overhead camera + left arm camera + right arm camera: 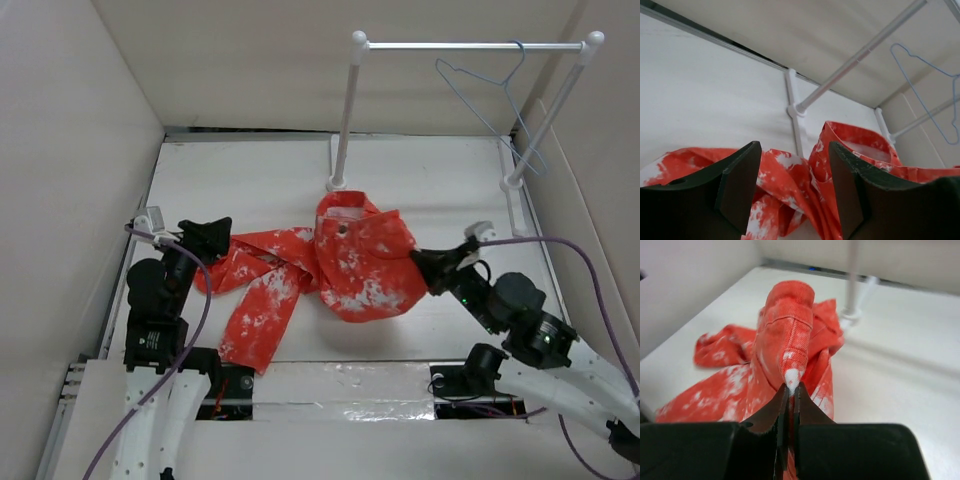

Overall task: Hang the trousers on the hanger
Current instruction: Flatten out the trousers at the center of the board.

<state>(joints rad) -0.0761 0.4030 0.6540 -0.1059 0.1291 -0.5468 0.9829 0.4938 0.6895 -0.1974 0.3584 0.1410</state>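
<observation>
The orange-red trousers (350, 260) with white blotches are partly held up off the table by my right gripper, waist and dark button (342, 228) toward the rail, legs trailing left and toward the front. My right gripper (424, 263) is shut on a fold at their right edge; the wrist view shows the fabric (790, 340) pinched in the closed tips (791, 386). My left gripper (214, 236) is open and empty at the end of the left leg; cloth (790, 190) shows between its spread fingers (740, 185). The pale blue wire hanger (495, 105) hangs by its hook from the rail's right end, also in the left wrist view (927, 95).
A white two-post rail stand (470, 46) stands at the back of the table, posts on flat feet (338, 183). Cardboard walls (70, 180) enclose the left, back and right. Purple cables (195, 320) run along both arms.
</observation>
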